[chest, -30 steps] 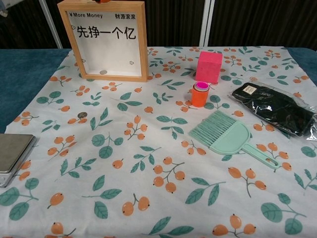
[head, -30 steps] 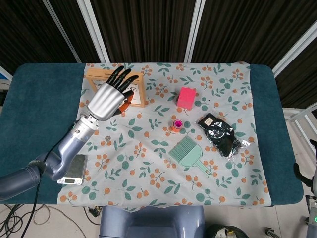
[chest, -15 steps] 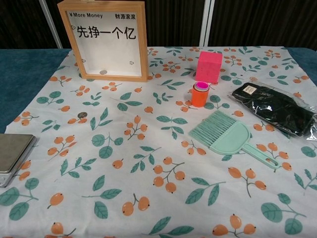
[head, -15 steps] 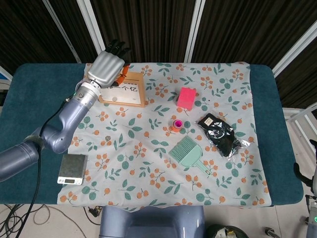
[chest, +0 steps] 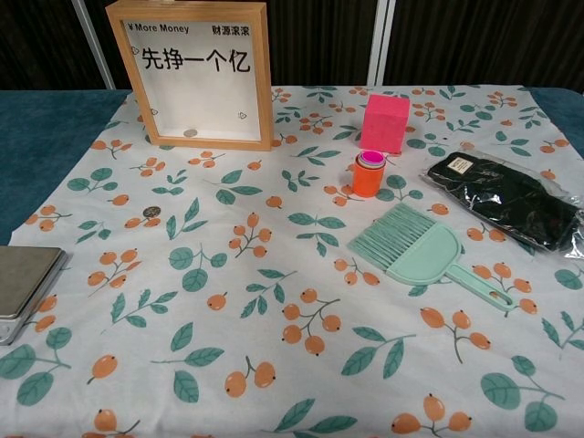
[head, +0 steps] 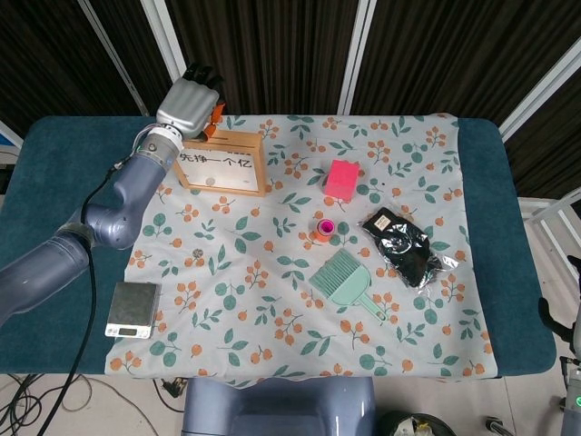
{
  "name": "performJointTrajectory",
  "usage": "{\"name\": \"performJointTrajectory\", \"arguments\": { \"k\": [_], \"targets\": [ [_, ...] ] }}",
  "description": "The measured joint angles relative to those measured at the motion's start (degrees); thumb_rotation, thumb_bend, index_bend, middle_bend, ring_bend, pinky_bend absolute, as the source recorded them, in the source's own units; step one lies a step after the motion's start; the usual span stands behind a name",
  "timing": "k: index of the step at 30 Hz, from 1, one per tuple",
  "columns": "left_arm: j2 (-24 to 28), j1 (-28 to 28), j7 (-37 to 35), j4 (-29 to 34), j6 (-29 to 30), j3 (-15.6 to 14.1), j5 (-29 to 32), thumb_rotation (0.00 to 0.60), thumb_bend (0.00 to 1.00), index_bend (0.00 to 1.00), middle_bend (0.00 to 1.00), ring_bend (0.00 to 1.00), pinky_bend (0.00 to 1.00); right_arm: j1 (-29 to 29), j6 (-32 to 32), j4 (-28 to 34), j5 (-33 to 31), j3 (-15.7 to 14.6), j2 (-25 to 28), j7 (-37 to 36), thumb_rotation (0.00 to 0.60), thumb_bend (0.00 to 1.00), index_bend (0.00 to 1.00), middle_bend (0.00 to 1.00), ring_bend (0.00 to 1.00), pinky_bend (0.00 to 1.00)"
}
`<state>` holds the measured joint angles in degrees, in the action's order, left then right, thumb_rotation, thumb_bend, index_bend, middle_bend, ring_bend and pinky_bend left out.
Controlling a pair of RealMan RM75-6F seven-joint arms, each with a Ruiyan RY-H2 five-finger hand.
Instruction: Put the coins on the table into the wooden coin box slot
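Your bench (head: 64, 173) is dark teal and takes up most of the head view. A big cloth (chest: 274, 365) with leaves and orange berries lies over the middle of it.

Your left arm (head: 100, 218) comes in from the lower left and reaches up to the far left corner of the cloth. Your left hand (head: 188, 102) is up there, above and just behind the top edge of the wooden coin box (chest: 202, 73). Its dark fingers (head: 203, 74) are curled in, away from the camera. You cannot tell from here if they hold a coin. The chest view does not show this hand. Your right hand is partly in view at the right edge of the head view.

The wooden coin box stands upright at the back left of the cloth. It has a white face with writing, and one coin (chest: 190, 133) lies at the bottom inside it.

A black packet (chest: 511, 201) lies on the right side of the cloth. A mint green brush (chest: 415, 251) lies near the middle, just left of the packet. A silver scale (head: 132, 309) sits at the left edge of the cloth, near you. A pink block (chest: 384, 122) stands at the back, right of the box. A small orange cup (chest: 367, 174) stands just in front of the pink block.

A second coin (chest: 151, 212) lies flat on the cloth, well in front of the box and a bit to the left.
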<state>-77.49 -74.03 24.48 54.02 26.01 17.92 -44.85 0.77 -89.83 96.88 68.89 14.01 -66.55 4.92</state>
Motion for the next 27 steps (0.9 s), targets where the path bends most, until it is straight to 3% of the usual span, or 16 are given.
{"name": "performJointTrajectory", "arguments": {
  "k": [27],
  "targets": [
    [-3.21,-0.37,-3.62,-6.68,-1.44,-5.21,1.12,0.6,0.51,0.63,0.11,0.0,0.0,-0.17,-0.16,0.23,0.19,-0.14,0.14,0.1,0.6,0.39,0.21,0.05,0.01,0.0]
  ]
}}
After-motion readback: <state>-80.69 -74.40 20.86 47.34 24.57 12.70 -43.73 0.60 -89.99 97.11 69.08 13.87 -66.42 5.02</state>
